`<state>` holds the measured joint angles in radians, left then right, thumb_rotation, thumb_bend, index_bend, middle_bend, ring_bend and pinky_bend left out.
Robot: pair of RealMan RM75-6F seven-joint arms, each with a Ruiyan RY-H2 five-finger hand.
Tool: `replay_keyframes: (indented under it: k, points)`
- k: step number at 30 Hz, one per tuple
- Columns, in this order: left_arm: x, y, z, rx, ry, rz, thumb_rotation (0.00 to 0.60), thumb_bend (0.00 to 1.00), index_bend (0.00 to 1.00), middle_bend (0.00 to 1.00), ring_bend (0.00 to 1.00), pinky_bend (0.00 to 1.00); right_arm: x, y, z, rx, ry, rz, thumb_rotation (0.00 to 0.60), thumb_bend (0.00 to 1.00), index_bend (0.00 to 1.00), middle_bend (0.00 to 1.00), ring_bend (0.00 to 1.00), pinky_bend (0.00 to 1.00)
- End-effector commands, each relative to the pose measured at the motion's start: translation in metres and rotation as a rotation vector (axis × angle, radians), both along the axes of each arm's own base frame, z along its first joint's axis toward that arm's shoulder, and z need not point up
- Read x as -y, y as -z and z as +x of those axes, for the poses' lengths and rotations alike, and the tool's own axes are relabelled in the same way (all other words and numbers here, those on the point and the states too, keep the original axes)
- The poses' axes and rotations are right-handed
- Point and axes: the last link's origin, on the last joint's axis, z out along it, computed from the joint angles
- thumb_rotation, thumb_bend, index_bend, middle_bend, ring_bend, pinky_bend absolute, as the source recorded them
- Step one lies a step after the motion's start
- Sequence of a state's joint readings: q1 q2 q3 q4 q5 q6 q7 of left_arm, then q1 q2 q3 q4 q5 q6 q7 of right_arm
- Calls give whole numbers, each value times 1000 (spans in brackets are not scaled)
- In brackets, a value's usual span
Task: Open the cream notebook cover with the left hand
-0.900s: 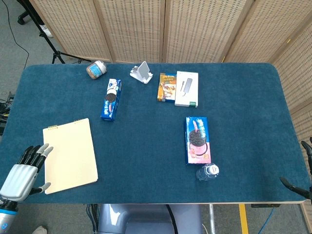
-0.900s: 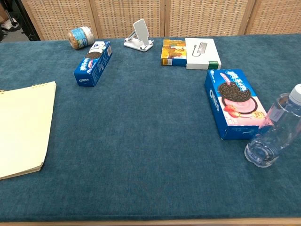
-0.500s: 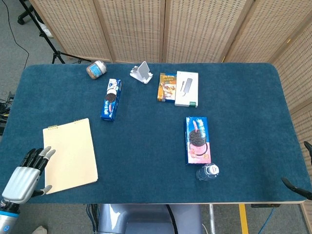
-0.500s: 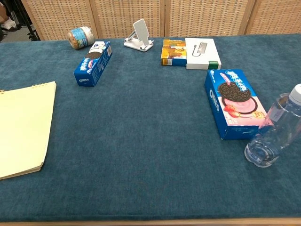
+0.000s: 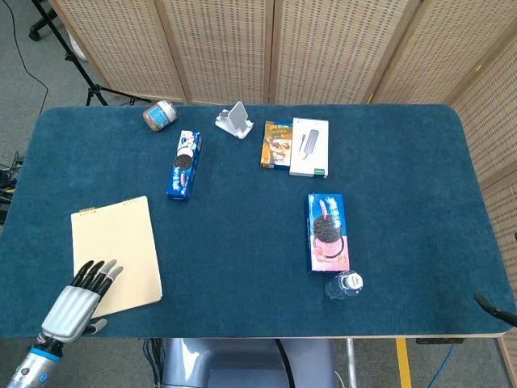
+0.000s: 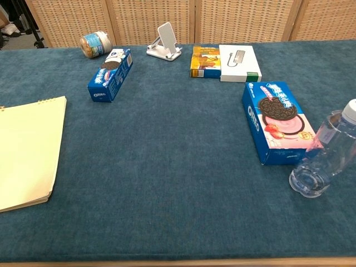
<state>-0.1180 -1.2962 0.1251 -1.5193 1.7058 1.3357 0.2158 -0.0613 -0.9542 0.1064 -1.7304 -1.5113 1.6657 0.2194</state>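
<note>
One hand matters here: the left hand [image 5: 83, 293], which hangs over the notebook's near left corner with fingers [image 5: 98, 273] spread apart and nothing held. Whether they touch the cover cannot be told from the head view, and the chest view does not show the hand at all.

The notebook [image 5: 115, 255] lies closed and flat on the tabletop [image 5: 242, 242], well to the left of the pink cookie box [image 5: 327, 231] and nearer the front edge than the blue cookie box [image 5: 184, 164]. Its long axis runs roughly front to back, slightly slanted, with the spiral binding along the far short edge. So the cover's free edge is likely the near short one, just by the hand, and the hand's fingers point up along the long axis toward the binding.

Of the right arm only a dark tip shows at the tabletop's near right corner, well apart from the notebook; how its hand stands cannot be told. The left is plainly the nearer.
</note>
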Motion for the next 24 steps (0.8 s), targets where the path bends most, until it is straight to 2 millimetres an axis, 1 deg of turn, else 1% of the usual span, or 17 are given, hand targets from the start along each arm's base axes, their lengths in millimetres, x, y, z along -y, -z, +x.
replay_keyframes:
  k: [1,4,8,13,24]
  points:
    - [0,12,-2,4,17,-19,600,106,182,0,0,0,1,0,0,-1,0,3,600,0,10,0,0,0]
    - [-1,17,-5,8,19,-26,600,142,205,0,0,0,1,1,0,-1,0,6,600,0,10,0,0,0]
    - [-2,22,-8,3,14,-38,600,160,219,0,0,0,2,3,0,-2,1,12,600,0,10,0,0,0]
    - [-3,25,-10,1,23,-29,600,223,248,0,0,0,2,3,0,-2,2,16,600,0,10,0,0,0]
    - [-6,34,-16,-14,12,-36,600,223,249,0,0,0,2,1,0,5,2,11,600,0,10,0,0,0]
